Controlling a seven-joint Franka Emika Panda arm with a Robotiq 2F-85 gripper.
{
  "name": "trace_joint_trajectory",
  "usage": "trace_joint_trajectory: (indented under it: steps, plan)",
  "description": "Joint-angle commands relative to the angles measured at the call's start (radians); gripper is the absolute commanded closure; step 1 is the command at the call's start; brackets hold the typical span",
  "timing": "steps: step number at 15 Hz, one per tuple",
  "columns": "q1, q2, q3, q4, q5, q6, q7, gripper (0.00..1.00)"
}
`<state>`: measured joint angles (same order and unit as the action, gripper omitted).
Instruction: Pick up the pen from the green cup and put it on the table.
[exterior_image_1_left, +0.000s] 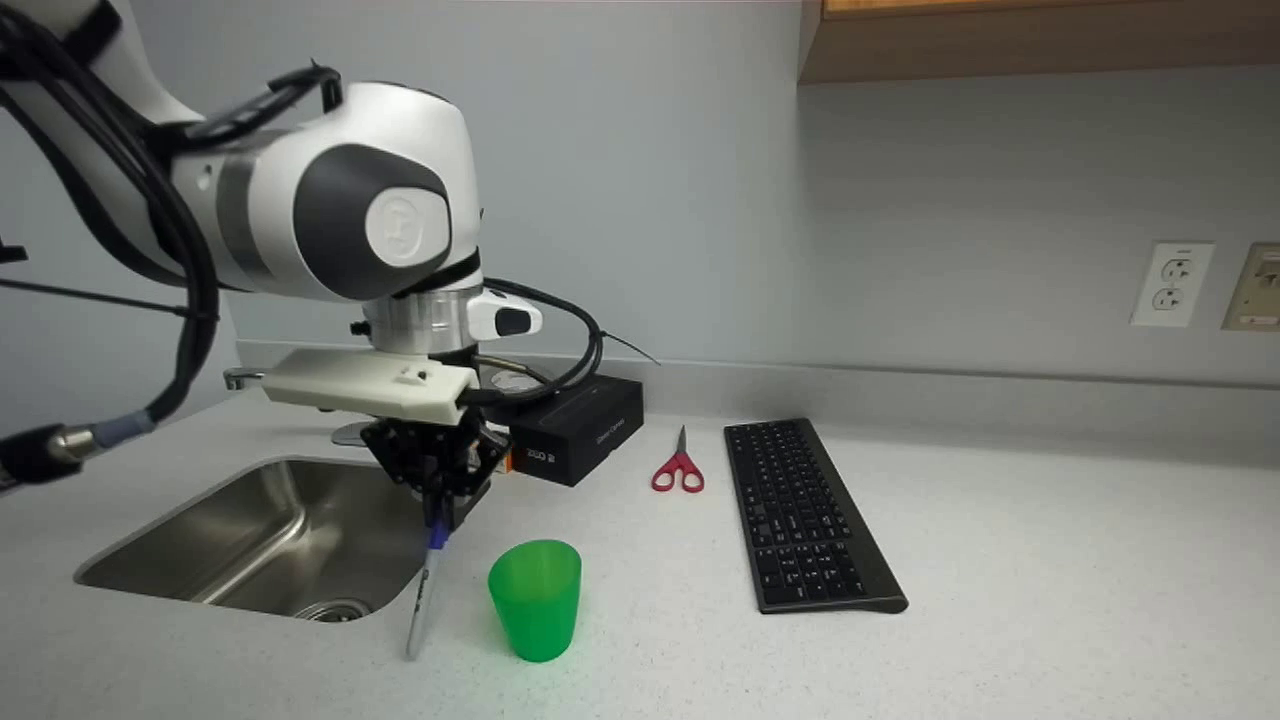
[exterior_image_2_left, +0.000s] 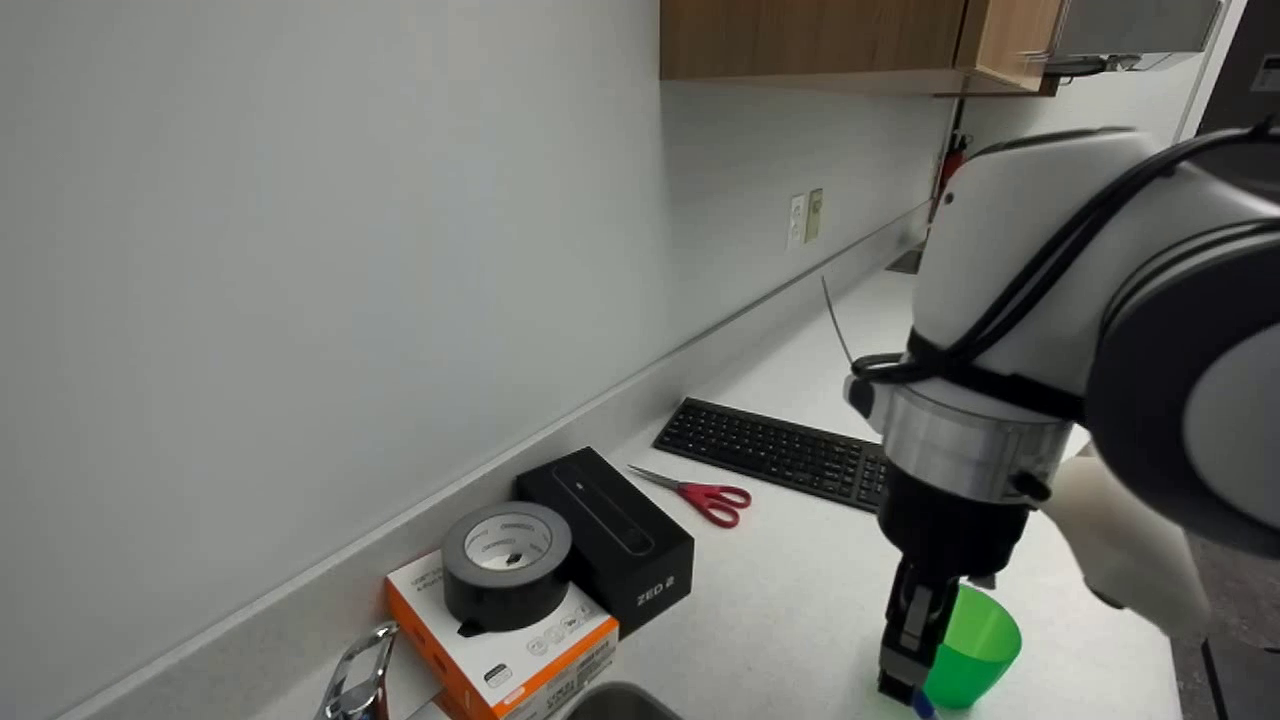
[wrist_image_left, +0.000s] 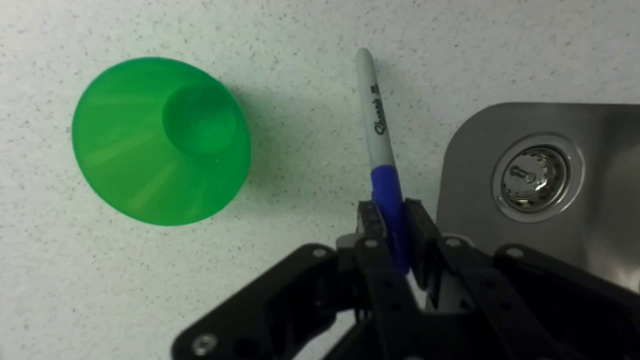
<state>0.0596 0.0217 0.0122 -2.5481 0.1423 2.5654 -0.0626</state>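
In the wrist view, the green cup stands left; the gripper pinches the pen by its blue end, jaws closed, over the table, sink at right. Recommend laying the pen flat, away from the sink, before release.

Pen: "Sharpie" in black script on the grey barrel, wrist view; tiny mark beside it, illegible.
Black box: "ZED 2" on the short end, in both exterior views; long-side print in an exterior view, too small to be sure of.
Orange-and-white box: small print and icons on top and side, too blurry.
Tape roll: lettering inside the core, not legible.
Keyboard: key legends, too small.
Joint cap: emblem, unclear.
Sign: far right edge of an exterior view, unreadable.
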Motion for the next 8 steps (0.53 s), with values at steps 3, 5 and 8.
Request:
trace_joint_trajectory:
  steps: [3, 5, 8]
  plan:
    - [-0.030, 0.207, -0.019, 0.141, -0.077, 0.023, 0.050, 0.96]
    - [-0.033, 0.233, -0.024, 0.170, -0.088, 0.013, 0.054, 0.56]
    - [-0.037, 0.258, -0.029, 0.198, -0.097, 0.009, 0.052, 0.35]
